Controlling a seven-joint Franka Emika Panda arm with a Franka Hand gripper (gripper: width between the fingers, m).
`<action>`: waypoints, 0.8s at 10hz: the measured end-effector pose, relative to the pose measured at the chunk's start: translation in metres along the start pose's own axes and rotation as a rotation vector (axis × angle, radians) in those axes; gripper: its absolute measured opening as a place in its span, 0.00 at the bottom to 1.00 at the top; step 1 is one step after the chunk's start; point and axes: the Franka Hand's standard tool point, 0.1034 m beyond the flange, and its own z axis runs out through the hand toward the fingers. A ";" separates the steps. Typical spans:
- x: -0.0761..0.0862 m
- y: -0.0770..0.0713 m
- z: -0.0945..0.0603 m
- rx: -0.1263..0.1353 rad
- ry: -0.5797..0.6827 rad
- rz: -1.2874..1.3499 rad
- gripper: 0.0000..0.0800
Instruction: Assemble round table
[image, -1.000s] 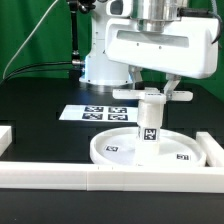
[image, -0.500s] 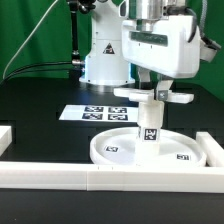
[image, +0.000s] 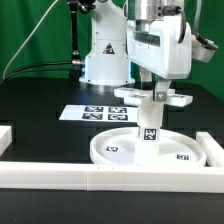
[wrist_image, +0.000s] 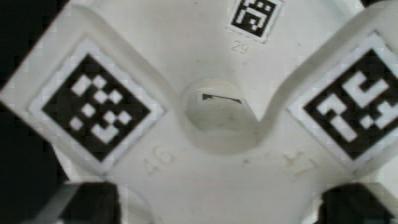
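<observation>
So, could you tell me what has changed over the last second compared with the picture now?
The gripper has turned about its vertical axis over the cross-shaped piece, and its white housing now shows a narrower face. The cross-shaped piece has turned slightly with it on top of the leg. The jaws grip it. The round disc, the leg and the marker board stayed where they were.

We see a white round disc (image: 150, 150), white leg (image: 150, 120) and white cross-shaped piece (wrist_image: 205, 110), each bearing black-and-white square tags, on a black table (image: 40, 125).
</observation>
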 end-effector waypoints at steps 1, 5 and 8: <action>0.000 0.000 -0.001 0.002 -0.001 -0.010 0.79; -0.005 -0.004 -0.016 0.013 -0.025 -0.107 0.81; -0.006 -0.005 -0.016 0.016 -0.023 -0.395 0.81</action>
